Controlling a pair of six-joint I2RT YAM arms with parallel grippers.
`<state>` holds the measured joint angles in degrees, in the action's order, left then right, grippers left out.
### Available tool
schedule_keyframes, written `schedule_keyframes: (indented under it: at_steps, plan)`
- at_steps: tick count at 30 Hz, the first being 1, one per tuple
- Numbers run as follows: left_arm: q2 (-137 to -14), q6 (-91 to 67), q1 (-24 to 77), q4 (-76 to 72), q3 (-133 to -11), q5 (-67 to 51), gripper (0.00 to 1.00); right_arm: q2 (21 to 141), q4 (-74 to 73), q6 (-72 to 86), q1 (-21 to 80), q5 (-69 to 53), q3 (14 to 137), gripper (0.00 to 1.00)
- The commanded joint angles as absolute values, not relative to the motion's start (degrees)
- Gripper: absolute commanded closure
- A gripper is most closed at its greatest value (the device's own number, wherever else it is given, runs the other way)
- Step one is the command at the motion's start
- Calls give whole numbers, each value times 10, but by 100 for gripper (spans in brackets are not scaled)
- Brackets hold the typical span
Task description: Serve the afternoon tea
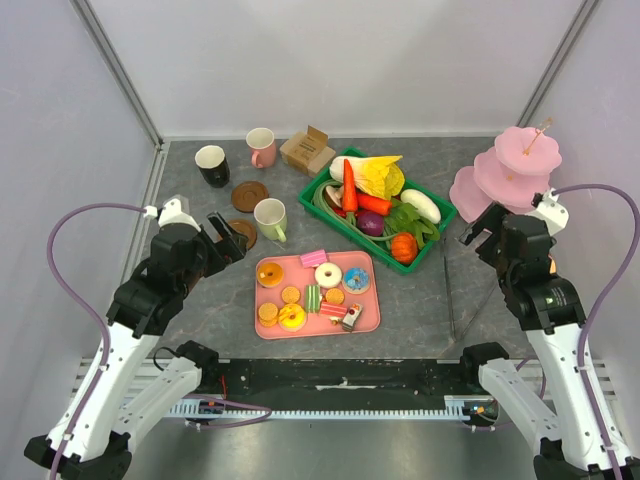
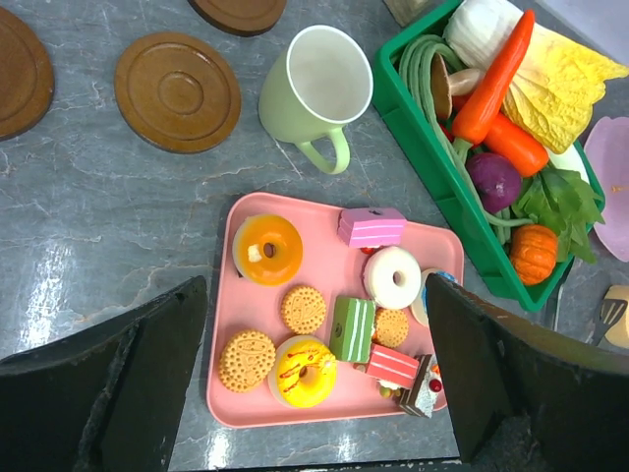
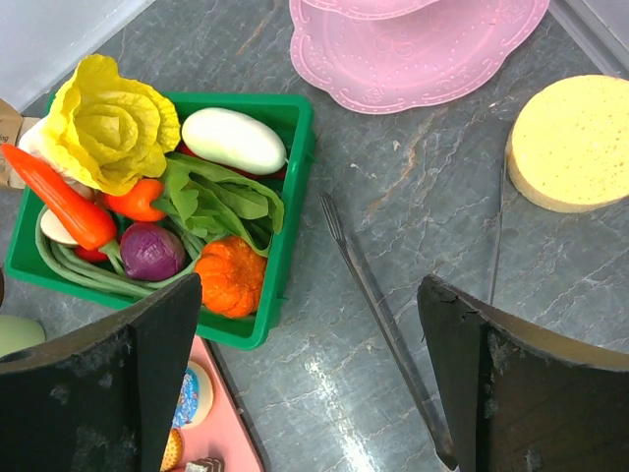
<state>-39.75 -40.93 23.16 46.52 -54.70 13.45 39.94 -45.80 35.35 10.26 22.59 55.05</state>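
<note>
A pink tray (image 1: 318,333) near the table's front holds iced donuts, round biscuits and striped cake slices. In the left wrist view the tray (image 2: 232,305) shows an orange donut (image 2: 267,249), a white donut (image 2: 392,276), a yellow donut (image 2: 303,371) and a green cake slice (image 2: 352,328). A pale-green mug (image 1: 270,219) stands behind it, with a black mug (image 1: 212,165), a pink mug (image 1: 261,146) and brown coasters (image 1: 249,195) further back. My left gripper (image 1: 225,240) is open to the left of the tray. My right gripper (image 1: 478,232) is open and empty over bare table.
A green crate (image 1: 432,240) of toy vegetables sits right of centre. A small cardboard box (image 1: 307,150) is at the back. A pink tiered stand (image 1: 515,170) stands at the far right, with a yellow sponge (image 3: 575,143) and a long metal fork (image 3: 378,305) near it.
</note>
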Motion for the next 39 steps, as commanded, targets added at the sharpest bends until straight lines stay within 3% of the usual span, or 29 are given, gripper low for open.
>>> schedule_keyframes:
  at_steps: [1,10,17,27,39]
  plan:
    - [-396,-407,229,437,-558,138,3,401,-468,336,101,238,577,2]
    - [-387,-408,229,403,-532,120,2,453,-483,292,101,208,594,2]
    - [-409,-403,230,371,-509,92,2,469,-583,381,101,227,521,2]
    - [-418,-401,230,335,-483,57,2,454,-606,499,101,180,420,2]
    - [-414,-402,229,303,-462,64,2,553,-593,426,104,167,407,2]
